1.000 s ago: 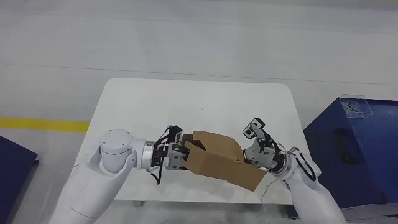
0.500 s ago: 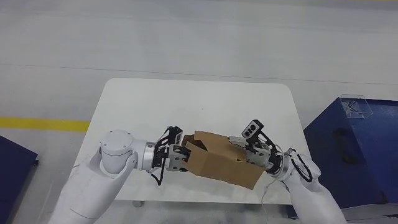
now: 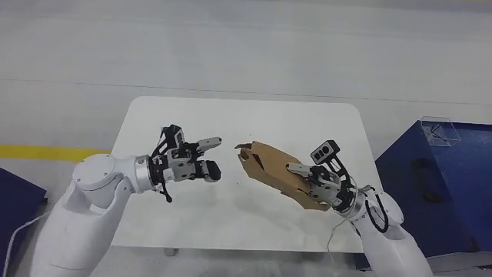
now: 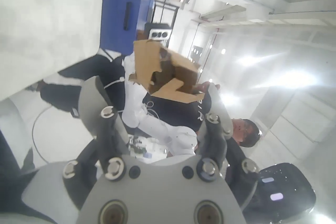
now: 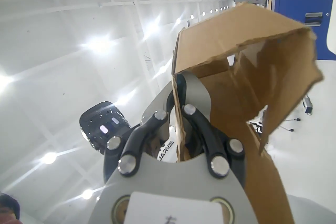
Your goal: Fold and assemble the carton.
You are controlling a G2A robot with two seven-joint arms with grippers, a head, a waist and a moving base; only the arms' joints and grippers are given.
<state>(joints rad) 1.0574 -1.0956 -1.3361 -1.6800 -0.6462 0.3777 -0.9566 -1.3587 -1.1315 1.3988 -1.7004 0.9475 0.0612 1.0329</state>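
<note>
- Brown corrugated-cardboard carton (image 3: pixel 273 171) – partly formed, with its side walls raised into an open tube and loose, ragged-edged flaps at the end facing the left arm. It sits tilted over the right half of the table. Its lower edge is clear of the tabletop.
- In the left wrist view the carton (image 4: pixel 157 70) shows its open end, with one flap folded inward across the opening.
- In the right wrist view the carton (image 5: pixel 249 51) rises from the fingers, its walls bent into an open box shape.
- Right gripper (image 3: pixel 304 178) – clamped on one wall of the carton at the end nearest the right arm. The right gripper (image 5: pixel 179 97) has one finger inside the wall and one outside, pressed together on the cardboard edge.
- Left gripper (image 3: pixel 213 158) – fingers spread apart and holding nothing. It is level with the carton's open end, near it but not touching. In the left wrist view, the left gripper (image 4: pixel 151 87) points at the carton.
- White rectangular table with rounded corners (image 3: pixel 231 119) – both arms are over it.
- Dark blue box-shaped cabinet (image 3: pixel 438 173) – stands on the floor just beside the table's right edge.
</note>
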